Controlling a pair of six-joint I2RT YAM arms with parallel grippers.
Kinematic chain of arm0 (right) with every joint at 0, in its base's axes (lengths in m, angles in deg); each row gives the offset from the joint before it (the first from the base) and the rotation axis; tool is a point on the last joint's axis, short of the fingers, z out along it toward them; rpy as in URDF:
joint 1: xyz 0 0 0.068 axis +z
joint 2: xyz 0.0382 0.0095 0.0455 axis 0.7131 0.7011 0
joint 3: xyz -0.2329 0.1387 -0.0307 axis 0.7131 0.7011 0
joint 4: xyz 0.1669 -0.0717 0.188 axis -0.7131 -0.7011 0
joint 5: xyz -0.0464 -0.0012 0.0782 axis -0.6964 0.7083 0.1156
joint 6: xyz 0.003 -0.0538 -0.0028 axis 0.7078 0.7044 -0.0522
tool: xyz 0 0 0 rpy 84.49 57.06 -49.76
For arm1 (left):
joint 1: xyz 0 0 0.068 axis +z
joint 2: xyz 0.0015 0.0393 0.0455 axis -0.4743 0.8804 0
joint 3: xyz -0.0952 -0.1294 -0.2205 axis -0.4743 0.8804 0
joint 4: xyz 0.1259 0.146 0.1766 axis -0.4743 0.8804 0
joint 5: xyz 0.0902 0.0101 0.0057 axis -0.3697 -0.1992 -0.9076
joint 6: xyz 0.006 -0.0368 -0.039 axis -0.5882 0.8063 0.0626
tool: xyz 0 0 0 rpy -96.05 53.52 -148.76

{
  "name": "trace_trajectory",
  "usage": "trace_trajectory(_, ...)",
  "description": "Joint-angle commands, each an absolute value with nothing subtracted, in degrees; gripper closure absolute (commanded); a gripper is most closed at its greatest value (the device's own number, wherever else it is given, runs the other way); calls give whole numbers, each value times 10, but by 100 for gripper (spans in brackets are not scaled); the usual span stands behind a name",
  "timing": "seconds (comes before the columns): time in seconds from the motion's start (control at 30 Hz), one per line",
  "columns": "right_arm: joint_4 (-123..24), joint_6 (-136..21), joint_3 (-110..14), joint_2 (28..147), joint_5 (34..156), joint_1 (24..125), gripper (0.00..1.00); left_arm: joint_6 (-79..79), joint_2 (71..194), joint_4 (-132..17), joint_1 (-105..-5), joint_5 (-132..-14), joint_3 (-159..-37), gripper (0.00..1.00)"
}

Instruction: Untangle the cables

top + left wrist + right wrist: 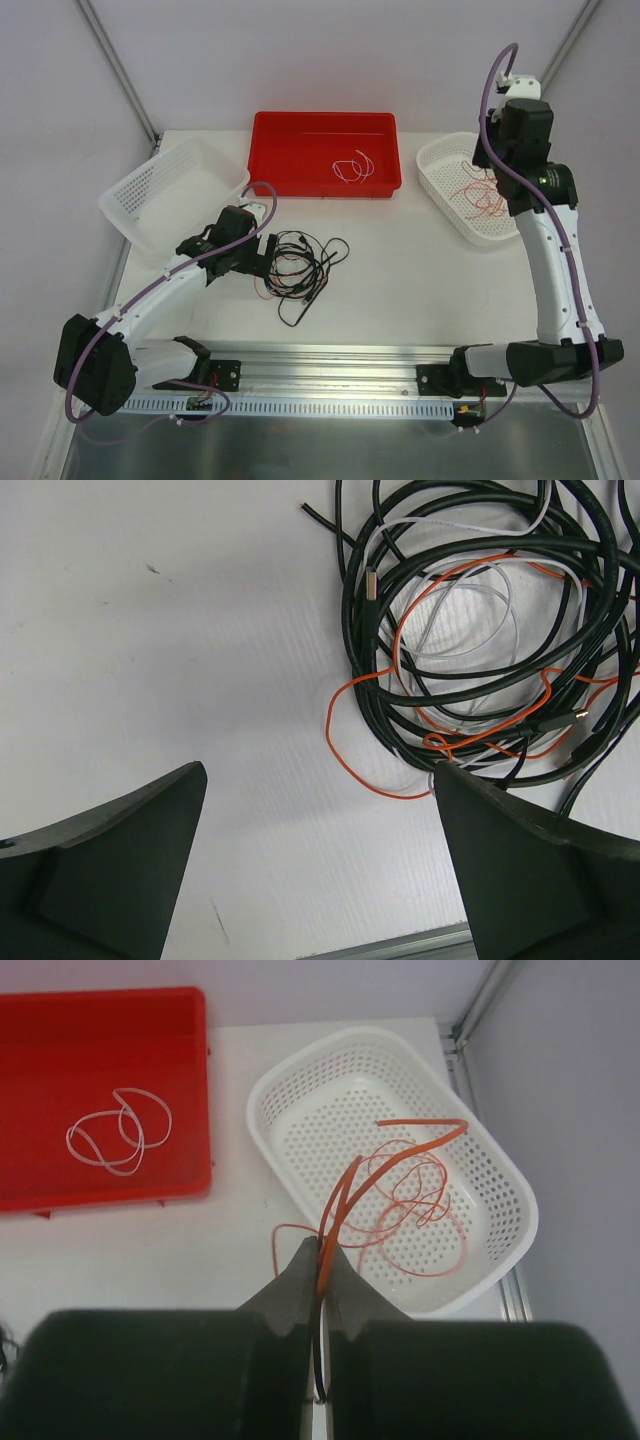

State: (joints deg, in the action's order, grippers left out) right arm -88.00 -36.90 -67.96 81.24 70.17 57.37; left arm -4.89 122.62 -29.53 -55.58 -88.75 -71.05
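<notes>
The tangle of cables is lying on the white table, near its middle and towards the left arm; black strands are coiling round one another there, with a white strand winding through the centre and a red-orange strand looping out onto the bare surface. The left gripper is hovering just beside this heap with its jaws spread wide and nothing between them, and one of its fingertips is sitting close to the lower edge of the coil, right by the red-orange loop. The right gripper is hanging high above the far right corner, its fingers clenched tight on a single red-orange cable, which is rising out of the pinch and bending over towards the right. Below it, a white basket is standing at the table's right edge, and several thin red-orange loops are resting on its perforated floor; whether the gripped cable is touching them cannot be told. A red bin is standing at the back centre, and one white cable is curling in its right half. A second white basket is sitting tilted at the far left corner
</notes>
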Motion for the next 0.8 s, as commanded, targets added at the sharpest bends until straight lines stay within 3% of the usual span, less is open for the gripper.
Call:
trace_trajectory(0.0,-824,-363,-731,855,736,524,99,-43,1214,-294,-551,-877,-725,1)
trace_trajectory(0.43,-724,-394,-809,1079,774,419,98,-47,1241,-293,-551,-872,-728,1)
trace_trajectory(0.63,-727,-414,-821,1134,778,417,43,-49,1255,-293,-551,-872,-730,1)
trace_trajectory(0.77,-727,-427,-782,1095,801,424,23,-48,1256,-292,-551,-867,-732,1)
